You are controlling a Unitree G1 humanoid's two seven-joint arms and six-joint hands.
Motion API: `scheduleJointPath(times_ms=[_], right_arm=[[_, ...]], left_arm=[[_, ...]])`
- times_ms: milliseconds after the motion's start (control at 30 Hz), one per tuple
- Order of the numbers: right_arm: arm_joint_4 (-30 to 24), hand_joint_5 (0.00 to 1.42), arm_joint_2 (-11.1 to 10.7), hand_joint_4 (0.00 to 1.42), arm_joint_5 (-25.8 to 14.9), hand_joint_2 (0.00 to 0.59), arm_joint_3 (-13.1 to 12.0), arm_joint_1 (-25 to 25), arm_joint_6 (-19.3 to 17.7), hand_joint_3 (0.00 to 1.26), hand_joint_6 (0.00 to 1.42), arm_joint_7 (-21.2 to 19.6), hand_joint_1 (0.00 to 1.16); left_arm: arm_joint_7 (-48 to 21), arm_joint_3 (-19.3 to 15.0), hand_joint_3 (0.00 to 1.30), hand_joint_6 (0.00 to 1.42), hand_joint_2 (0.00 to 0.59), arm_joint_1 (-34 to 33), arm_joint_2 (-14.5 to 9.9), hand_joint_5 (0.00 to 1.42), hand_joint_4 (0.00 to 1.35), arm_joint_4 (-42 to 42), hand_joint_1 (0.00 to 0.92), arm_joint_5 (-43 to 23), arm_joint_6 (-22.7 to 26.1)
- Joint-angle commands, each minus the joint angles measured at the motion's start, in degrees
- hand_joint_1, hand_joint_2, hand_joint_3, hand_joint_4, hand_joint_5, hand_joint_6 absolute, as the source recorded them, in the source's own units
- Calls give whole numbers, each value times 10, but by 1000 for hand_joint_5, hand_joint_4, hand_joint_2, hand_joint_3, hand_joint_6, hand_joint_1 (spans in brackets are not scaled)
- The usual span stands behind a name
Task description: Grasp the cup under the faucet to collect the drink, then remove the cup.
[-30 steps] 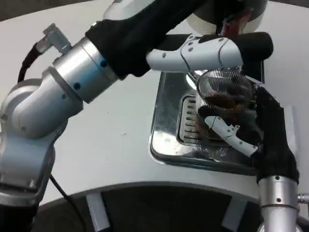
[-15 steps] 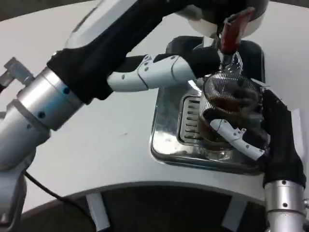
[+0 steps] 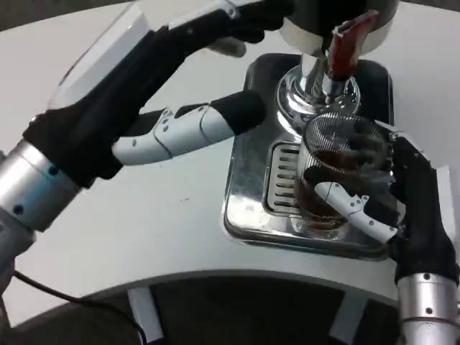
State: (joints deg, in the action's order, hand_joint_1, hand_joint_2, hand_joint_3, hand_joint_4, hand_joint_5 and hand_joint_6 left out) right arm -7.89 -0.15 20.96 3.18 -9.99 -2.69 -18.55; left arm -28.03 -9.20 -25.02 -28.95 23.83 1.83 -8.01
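Note:
A ribbed clear glass cup (image 3: 332,172) with dark drink in its lower part is held in the air above the steel drip tray (image 3: 248,194), under the chrome faucet (image 3: 320,90). The faucet's red tap handle (image 3: 343,47) points up and right. My right hand (image 3: 392,205) grips the cup from its right side, white and black fingers wrapped across the front. My left hand (image 3: 154,104) hovers over the table left of the dispenser, fingers stretched out and apart, holding nothing.
The dispenser's black body (image 3: 316,21) with a pale lower band rises behind the faucet at the top edge. White table (image 3: 129,215) spreads to the left of the tray. The table's curved front edge runs along the bottom, with a dark gap below it.
My left hand has drawn back from the tap handle, moving left and down away from the dispenser. The right hand keeps its hold on the cup, which stays above the tray.

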Motion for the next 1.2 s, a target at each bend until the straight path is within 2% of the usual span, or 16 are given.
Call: scheduleJointPath(times_ms=[33, 433, 833, 1200], right_arm=[[-32, 762, -1, 680, 0, 246, -4, 11, -35, 630, 874, -7, 781], [-72, 840, -26, 733, -4, 232, -22, 40, -43, 677, 975, 12, 803], [-112, 875, -49, 761, -16, 232, -42, 83, -55, 693, 1025, 45, 810], [-161, 925, -71, 799, -32, 223, -67, 141, -72, 731, 1068, 76, 817]], left_arm=[[16, -25, 250, 307, 120, 48, -6, 250, 233, 22, 0, -7, -1], [39, -51, 251, 311, 121, 132, -5, 260, 241, 41, 0, 1, -5], [53, -51, 251, 307, 121, 176, -3, 252, 234, 34, 0, 15, -14], [51, -42, 234, 271, 116, 226, -20, 215, 208, 33, 0, 69, -12]])
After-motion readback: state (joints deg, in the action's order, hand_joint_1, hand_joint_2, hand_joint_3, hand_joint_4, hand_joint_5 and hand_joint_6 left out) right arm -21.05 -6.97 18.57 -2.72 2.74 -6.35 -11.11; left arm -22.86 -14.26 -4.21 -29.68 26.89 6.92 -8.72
